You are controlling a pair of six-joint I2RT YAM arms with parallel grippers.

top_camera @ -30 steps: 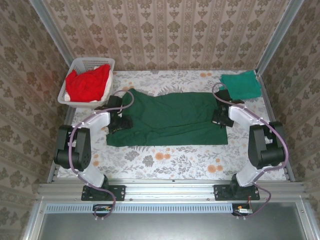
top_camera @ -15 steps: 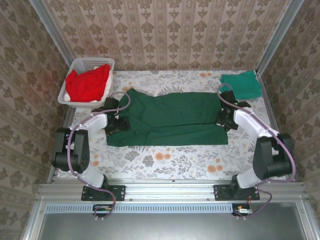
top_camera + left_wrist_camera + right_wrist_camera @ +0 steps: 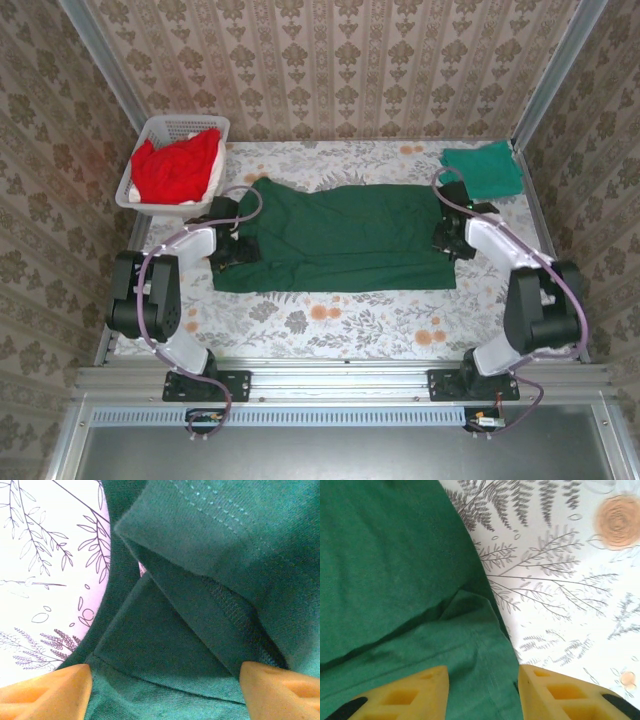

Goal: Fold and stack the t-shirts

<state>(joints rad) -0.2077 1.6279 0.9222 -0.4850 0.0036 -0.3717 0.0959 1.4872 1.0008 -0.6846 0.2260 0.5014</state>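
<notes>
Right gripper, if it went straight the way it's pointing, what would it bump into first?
Probably the dark green t-shirt: its edge lies straight ahead of the open right gripper, with the flowery table just beside it. How far off is hard to tell.

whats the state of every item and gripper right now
dark green t-shirt, partly folded, lying flat
teal t-shirt, folded, at the far right corner
red t-shirts, heaped unfolded in the white basket
white basket, upright
left gripper, open over the dark green t-shirt's left end
right gripper, open over its right edge
</notes>
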